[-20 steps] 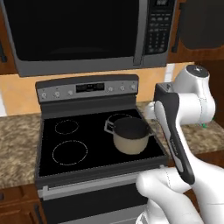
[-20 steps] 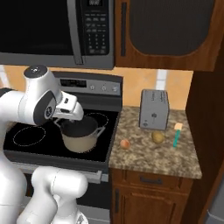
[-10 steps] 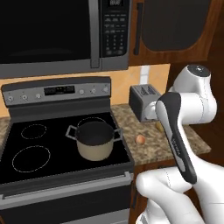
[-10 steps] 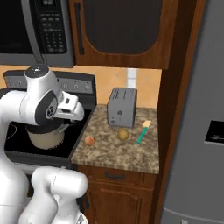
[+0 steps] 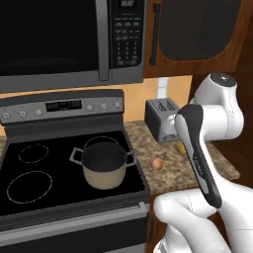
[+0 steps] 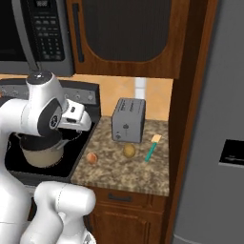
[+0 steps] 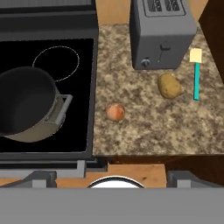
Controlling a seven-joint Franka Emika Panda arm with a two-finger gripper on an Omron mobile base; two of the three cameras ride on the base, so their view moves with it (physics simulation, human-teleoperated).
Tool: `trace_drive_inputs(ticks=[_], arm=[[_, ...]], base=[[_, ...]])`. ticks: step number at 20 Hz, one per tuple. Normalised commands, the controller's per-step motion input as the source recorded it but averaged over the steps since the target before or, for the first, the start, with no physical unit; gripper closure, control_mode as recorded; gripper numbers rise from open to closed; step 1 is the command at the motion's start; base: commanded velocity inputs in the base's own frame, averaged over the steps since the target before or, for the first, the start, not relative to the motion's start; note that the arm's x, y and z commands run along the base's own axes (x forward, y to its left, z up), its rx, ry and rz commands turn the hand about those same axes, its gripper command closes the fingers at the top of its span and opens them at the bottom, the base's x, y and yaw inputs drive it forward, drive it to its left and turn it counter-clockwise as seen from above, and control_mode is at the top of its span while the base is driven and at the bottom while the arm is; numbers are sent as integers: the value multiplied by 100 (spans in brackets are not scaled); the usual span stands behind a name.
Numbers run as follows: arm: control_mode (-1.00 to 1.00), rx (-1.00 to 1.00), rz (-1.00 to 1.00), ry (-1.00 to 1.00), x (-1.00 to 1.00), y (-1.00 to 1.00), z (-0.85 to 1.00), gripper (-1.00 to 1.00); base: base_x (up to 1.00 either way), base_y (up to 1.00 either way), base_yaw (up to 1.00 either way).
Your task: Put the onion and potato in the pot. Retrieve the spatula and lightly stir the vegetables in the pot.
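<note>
The beige pot (image 7: 26,107) stands on the black stove top, dark inside and empty, also seen from the left base (image 5: 104,167). On the speckled counter to its right lie the orange-brown onion (image 7: 115,112), the yellowish potato (image 7: 169,85) and the teal-handled spatula (image 7: 196,76). From the right base, the onion (image 6: 91,157), potato (image 6: 129,150) and spatula (image 6: 152,148) lie in a row in front of the toaster. My gripper (image 7: 113,178) hangs high above the counter's front edge, open, with nothing between its wide-set fingertips (image 7: 41,177).
A grey toaster (image 7: 161,34) stands at the back of the counter, just behind the potato. The microwave (image 5: 59,39) hangs over the stove. A wooden panel and a grey fridge (image 6: 224,143) close off the counter's right end.
The base has driven to the right, so the whole scene has slid left and the counter with the onion, potato and spatula now sits in the middle. The gripper stays open.
</note>
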Motion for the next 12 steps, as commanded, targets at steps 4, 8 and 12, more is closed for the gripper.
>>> trace_drive_inputs(ticks=[4,8,12], arm=[[-100,0,0,0,0,-29,-19,-100],[-100,5,-1,7,53,-44,-99,-100],[-100,15,-2,28,68,-7,-100,-100]], base=[[0,-14,0],[0,0,0],[0,0,0]])
